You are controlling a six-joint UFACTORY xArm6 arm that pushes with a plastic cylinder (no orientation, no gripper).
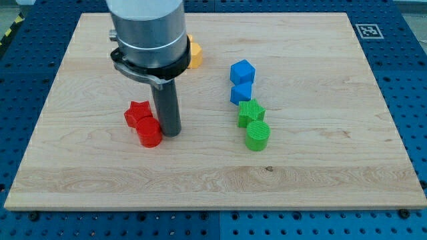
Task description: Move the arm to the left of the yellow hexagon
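Seven small blocks are seen on the wooden bench (313,160). The dark rod is planted toward the view's left of centre, and its tip (171,134) is pressed just beside the right side of the red cylinder (149,132), apparently touching it. A red star-shaped block (137,113) is set against that cylinder on its upper left. The yellow hexagon (195,53) is found near the view's top, largely hidden behind the arm's grey housing (148,30), well above the tip. A blue cube and a blue triangular block are stacked in a column right of centre, followed below by a green block (251,111) and a green cylinder (257,136), each touching the next. No grasping tool is carried, only the rod.
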